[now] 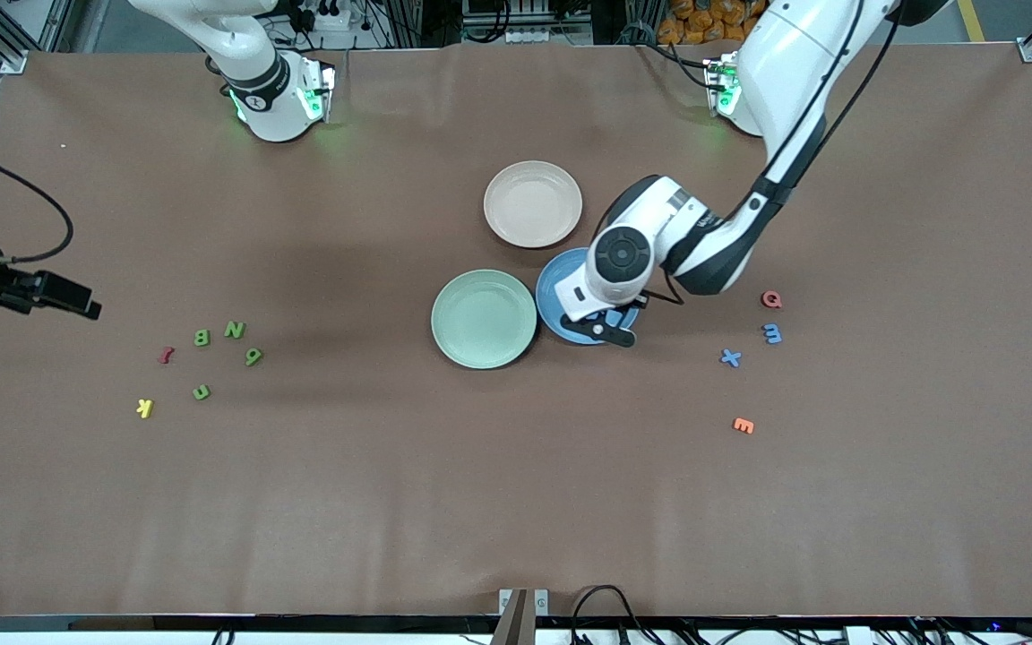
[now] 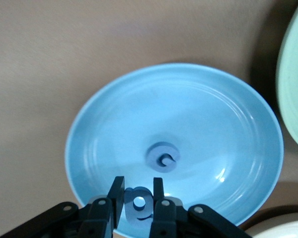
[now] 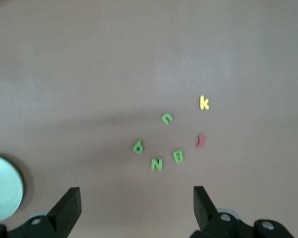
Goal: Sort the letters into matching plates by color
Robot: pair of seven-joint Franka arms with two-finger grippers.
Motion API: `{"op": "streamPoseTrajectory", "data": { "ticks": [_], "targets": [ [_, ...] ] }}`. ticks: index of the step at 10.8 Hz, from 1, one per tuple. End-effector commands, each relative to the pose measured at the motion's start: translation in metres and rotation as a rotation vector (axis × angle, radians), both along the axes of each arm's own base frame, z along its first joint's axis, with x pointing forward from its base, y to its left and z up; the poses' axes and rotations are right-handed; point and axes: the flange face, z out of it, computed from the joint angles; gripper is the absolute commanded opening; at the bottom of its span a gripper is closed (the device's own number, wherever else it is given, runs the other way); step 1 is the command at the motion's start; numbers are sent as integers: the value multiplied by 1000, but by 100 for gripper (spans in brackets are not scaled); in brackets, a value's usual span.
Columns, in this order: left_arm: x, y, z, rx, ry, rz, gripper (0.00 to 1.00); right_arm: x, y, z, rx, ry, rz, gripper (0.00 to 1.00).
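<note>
The blue plate (image 1: 555, 292) lies beside the mint green plate (image 1: 484, 319) at mid-table. My left gripper (image 1: 611, 330) hangs low over the blue plate (image 2: 109, 124), shut on a blue letter (image 2: 139, 203). Another blue letter (image 2: 163, 157) lies in the plate's middle. Two blue letters, an m (image 1: 773, 333) and an x (image 1: 730, 357), lie toward the left arm's end. Several green letters (image 1: 235, 329) lie toward the right arm's end. My right gripper (image 1: 86, 307) is open above the table beside them, and in its wrist view (image 3: 136, 198) the green letters (image 3: 157, 164) show below.
A beige-pink plate (image 1: 533, 203) sits farther from the camera than the other two plates. A red Q (image 1: 771, 299) and an orange E (image 1: 743, 425) lie by the blue letters. A red letter (image 1: 167, 355) and a yellow k (image 1: 145, 408) lie by the green ones.
</note>
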Motion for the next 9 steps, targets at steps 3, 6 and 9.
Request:
{"op": "streamPoseTrajectory", "data": {
  "ticks": [3, 6, 9],
  "targets": [
    [19, 10, 3, 19, -9, 138, 100, -29, 3, -91, 7, -118, -35, 100],
    [61, 65, 26, 47, -50, 341, 100, -35, 6, -159, 6, -35, -36, 100],
    [96, 125, 31, 70, -103, 354, 100, -34, 4, -222, -6, -13, -39, 100]
  ]
}}
